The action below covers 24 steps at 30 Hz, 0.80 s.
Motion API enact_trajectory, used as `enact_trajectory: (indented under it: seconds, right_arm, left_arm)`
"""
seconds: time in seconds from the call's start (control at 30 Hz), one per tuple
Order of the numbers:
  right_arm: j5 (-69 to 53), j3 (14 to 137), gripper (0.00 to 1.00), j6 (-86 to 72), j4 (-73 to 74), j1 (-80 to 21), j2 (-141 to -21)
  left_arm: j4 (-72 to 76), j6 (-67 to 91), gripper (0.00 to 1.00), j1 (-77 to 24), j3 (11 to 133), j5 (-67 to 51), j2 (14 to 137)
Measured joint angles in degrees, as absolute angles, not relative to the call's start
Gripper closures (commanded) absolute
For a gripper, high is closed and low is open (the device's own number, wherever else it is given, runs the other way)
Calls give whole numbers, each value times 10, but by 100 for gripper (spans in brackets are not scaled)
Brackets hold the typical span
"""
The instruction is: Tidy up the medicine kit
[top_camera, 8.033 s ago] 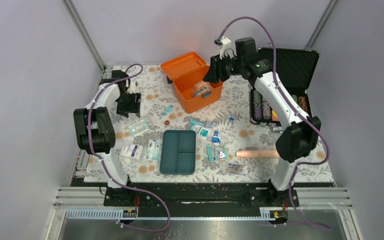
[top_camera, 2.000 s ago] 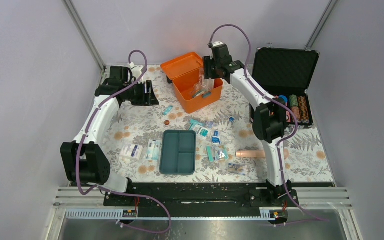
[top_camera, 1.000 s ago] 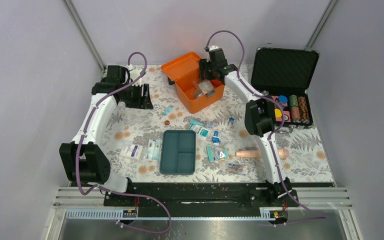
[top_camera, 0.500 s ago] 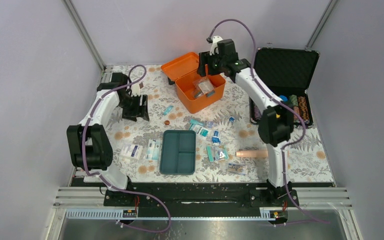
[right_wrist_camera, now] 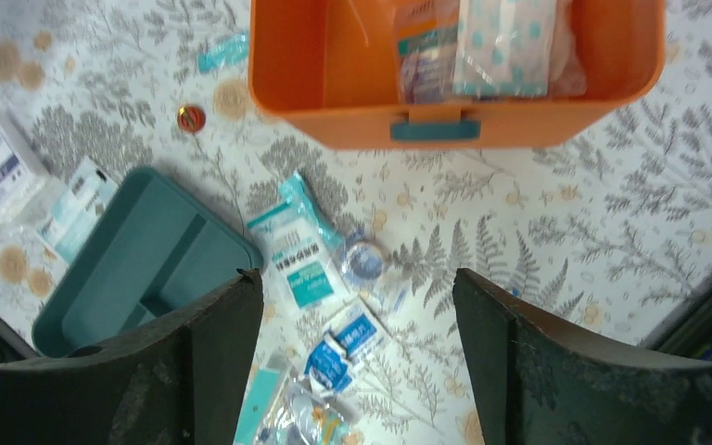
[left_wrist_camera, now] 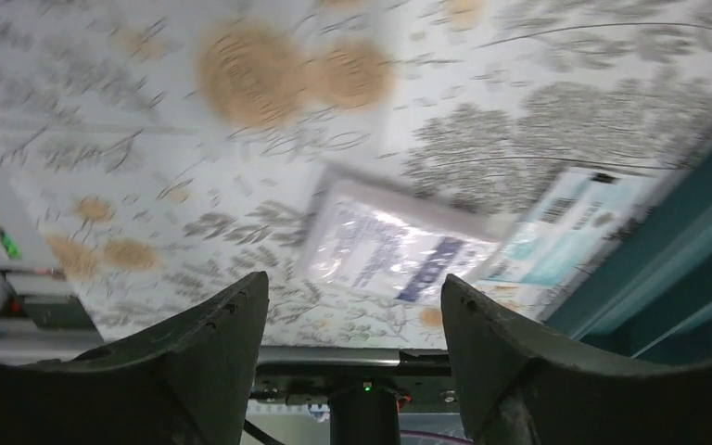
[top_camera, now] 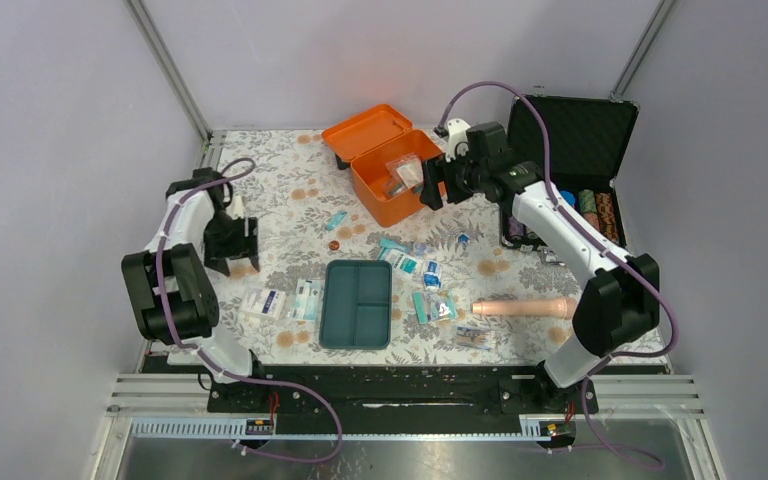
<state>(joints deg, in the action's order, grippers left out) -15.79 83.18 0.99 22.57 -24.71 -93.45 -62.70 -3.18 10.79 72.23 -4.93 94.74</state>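
- Progress in the top view looks early. The bright orange rectangular plastic box (top_camera: 392, 190) stands with its lid thrown back, just beside the right claw (top_camera: 432, 188) on its left, and a few packets already lie inside.
- The teal three-compartment insert tray (top_camera: 358, 303) lies out on the floral tablecloth (top_camera: 290, 200), well nearer the bases than that claw, and its compartments look empty.
- Small white-and-teal packets (top_camera: 407, 262) are scattered between the right claw and the tray. More lie just below the left claw (top_camera: 232, 245), and a beige cylindrical roll (top_camera: 525, 306) lies apart from them.
- In the left wrist view, the left claw (left_wrist_camera: 352, 283) stands wide with nothing between its fingers (left_wrist_camera: 213, 343). A clear packet with blue print (left_wrist_camera: 389, 250) lies straight ahead of it, a white-and-teal one (left_wrist_camera: 565, 236) lies to one side, and the tray edge (left_wrist_camera: 695, 269) shows past that. I judge this packet to be its next pick.
- In the right wrist view, the right claw (right_wrist_camera: 357, 276) is spread wide and empty, hanging over loose packets (right_wrist_camera: 301, 264). The box (right_wrist_camera: 334, 102) is beyond its tips, with packets (right_wrist_camera: 501, 42) stacked at one end. The tray (right_wrist_camera: 139, 269) lies off to one side and a small red disc (right_wrist_camera: 191, 118) is near it.
- What is left, as I judge it, is gathering the loose packets, seating the tray in the box and shutting the lid.
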Motion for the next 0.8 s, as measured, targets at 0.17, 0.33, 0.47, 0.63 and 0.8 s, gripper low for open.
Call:
enact_trajectory:
  seconds: [0.17, 0.33, 0.47, 0.63, 0.8]
  right_arm:
    - [-161, 792, 18, 21, 236, -247, -911]
    - [-161, 791, 18, 26, 235, -247, -911]
    - [-162, 791, 18, 26, 235, -247, -911]
    - [-162, 791, 18, 28, 235, -247, -911]
    - [-162, 791, 18, 29, 235, -247, -911]
  left_arm:
    - [-637, -16, 32, 167, 688, -32, 953]
    - [-650, -12, 37, 187, 669, -58, 990]
    - [-649, -15, 49, 192, 669, -82, 1019]
    - [-648, -24, 71, 193, 669, -109, 1061]
    - [-648, -29, 92, 194, 668, -123, 1071]
